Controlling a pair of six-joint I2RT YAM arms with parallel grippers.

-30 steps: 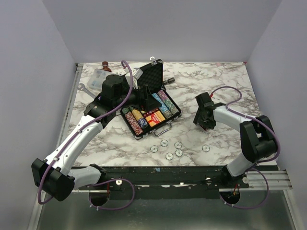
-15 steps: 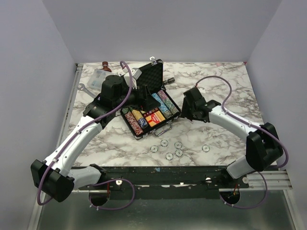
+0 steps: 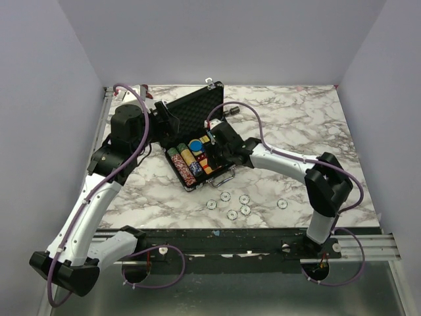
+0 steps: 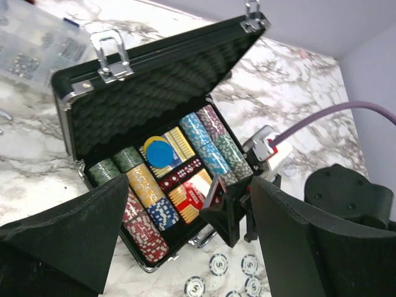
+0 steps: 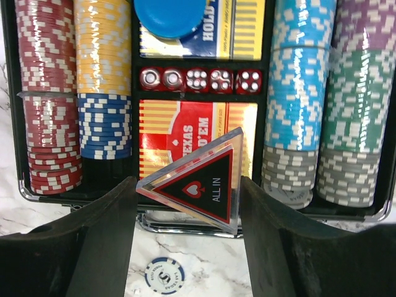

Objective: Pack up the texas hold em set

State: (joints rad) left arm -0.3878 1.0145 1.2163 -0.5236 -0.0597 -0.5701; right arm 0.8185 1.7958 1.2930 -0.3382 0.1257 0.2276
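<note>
The black briefcase [image 3: 227, 172] of the texas hold em set lies open, its foam lid [image 4: 154, 86] propped up. Inside are multicoloured chip rows [image 5: 102, 68], a blue disc [image 5: 170, 15], red dice [image 5: 201, 80] and a red-yellow card box [image 5: 185, 127]. My right gripper [image 5: 189, 192] is shut on a clear triangular "ALL IN" marker [image 5: 201, 182] over the case's front edge, by the handle. My left gripper [image 4: 189, 204] stands open above the case's left rear, holding nothing. Loose pale chips [image 3: 231, 214] lie on the marble in front of the case.
A clear plastic box [image 4: 31, 49] sits behind the lid at the far left. A small dark object [image 3: 231, 110] lies right of the lid. Grey walls enclose the marble table [image 3: 309, 125] on three sides.
My right arm has swung left across the table and now holds the triangular marker over the case. My left arm has pulled back to the left, uncovering the case's inside.
</note>
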